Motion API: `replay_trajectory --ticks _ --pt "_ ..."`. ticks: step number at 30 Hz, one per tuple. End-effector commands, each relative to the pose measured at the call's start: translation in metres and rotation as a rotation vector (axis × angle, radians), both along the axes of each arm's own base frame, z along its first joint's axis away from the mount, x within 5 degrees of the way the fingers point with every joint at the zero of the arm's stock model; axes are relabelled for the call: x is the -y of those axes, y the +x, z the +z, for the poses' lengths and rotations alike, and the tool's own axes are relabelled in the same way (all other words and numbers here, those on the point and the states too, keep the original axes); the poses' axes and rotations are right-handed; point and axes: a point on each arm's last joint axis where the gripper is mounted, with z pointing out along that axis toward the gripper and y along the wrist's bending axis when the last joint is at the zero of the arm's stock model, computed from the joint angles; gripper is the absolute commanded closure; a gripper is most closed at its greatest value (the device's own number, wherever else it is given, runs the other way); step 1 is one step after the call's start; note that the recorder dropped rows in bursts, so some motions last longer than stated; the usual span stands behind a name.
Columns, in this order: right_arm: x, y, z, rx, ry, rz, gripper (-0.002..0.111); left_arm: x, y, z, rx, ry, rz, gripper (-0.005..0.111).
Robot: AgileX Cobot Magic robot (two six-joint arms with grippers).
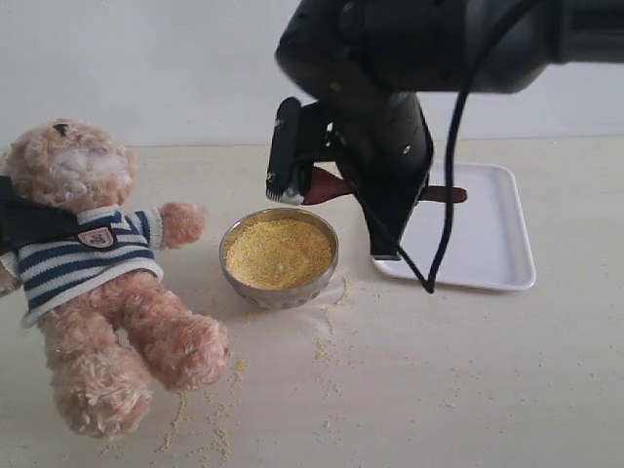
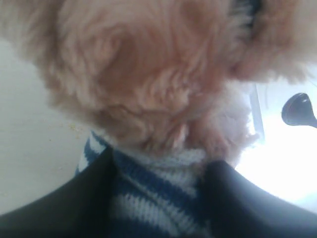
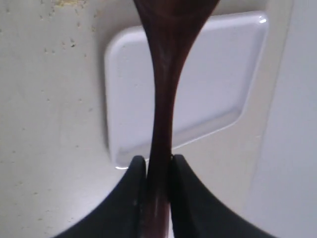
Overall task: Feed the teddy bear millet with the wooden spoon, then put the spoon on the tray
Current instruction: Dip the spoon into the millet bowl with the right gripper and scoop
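Table (image 1: pixel 468 390), one, is carrying: teddy bear (image 1: pixel 93 273), one; round metal bowl (image 1: pixel 283 295), one; millet (image 1: pixel 278 252), one mass; white tray (image 1: pixel 487 244), one. Wooden spoon (image 1: pixel 327 185), one, is showing. Grippers, two, are showing: left gripper (image 2: pixel 158 168), right gripper (image 3: pixel 158 166). Loose crumbs (image 1: pixel 210 439) are lying uncounted, too many to tally.

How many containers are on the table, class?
2. A metal bowl of millet stands mid-table beside the teddy bear; a white tray lies to its right, partly behind the robot arm.
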Motion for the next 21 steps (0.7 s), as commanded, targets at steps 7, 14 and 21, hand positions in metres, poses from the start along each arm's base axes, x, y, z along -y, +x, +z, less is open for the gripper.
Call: replay_trajectory --ticks 7,14,21 --pt "-0.032 0.009 -0.022 0.191 -0.152 0.183 0.108 0.000 0.000 0.002 0.001 -0.013 -0.004 0.102" --pt "-0.041 0.011 -0.042 0.145 -0.130 0.235 0.108 0.000 0.000 0.001 -0.003 0.000 -0.015 0.102" --pt "-0.046 0.010 -0.058 0.068 -0.166 0.307 0.108 0.000 0.000 0.001 0.000 0.002 -0.017 0.102"
